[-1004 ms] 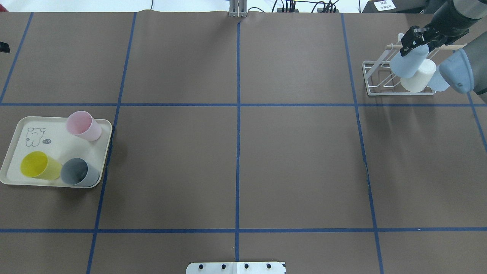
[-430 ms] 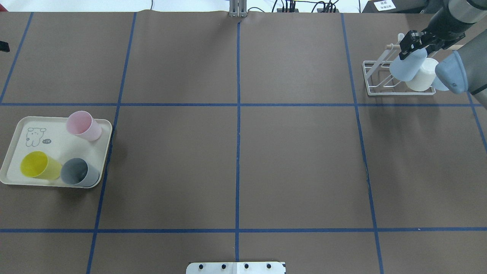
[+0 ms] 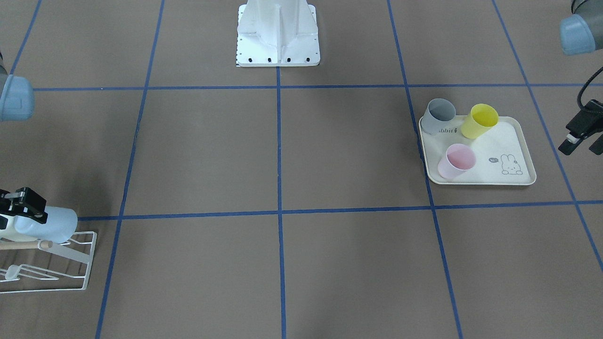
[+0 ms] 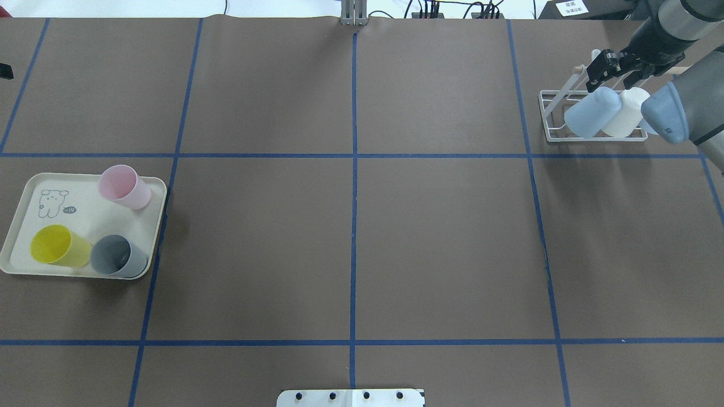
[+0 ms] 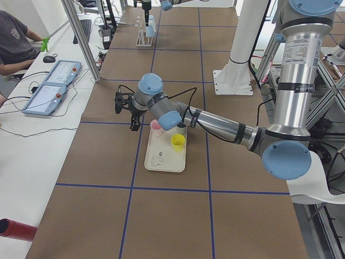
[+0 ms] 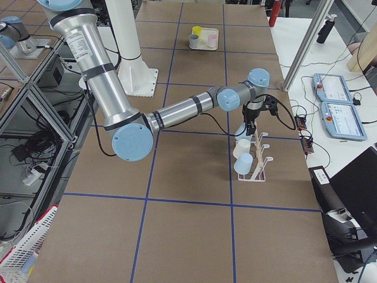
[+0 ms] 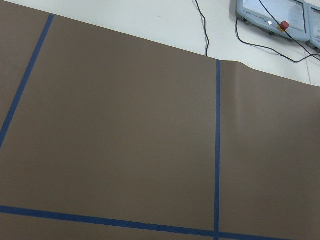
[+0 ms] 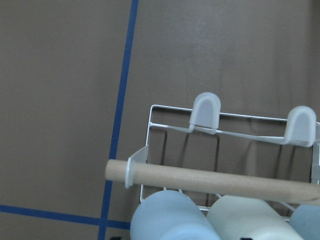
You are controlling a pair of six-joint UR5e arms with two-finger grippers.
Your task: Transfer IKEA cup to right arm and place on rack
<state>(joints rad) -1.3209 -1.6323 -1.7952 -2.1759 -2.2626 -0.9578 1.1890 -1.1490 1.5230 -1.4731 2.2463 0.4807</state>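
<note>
Brown paper covers the table (image 4: 362, 226). On the white wire rack (image 4: 551, 121) at its right end, the light-blue cup (image 4: 591, 113) now leans lower than a moment ago, against a white cup (image 4: 625, 110). The right gripper (image 4: 607, 79), which had clamped its base, stands just above it, fingers spread and empty. Well apart at the left end, the cream tray (image 4: 17, 226) holds a yellow cup (image 4: 59, 246), a grey cup (image 4: 117, 255) and a pink cup (image 4: 124, 186); the left gripper (image 3: 579, 150) hangs beside it, fingers apart, holding nothing.
</note>
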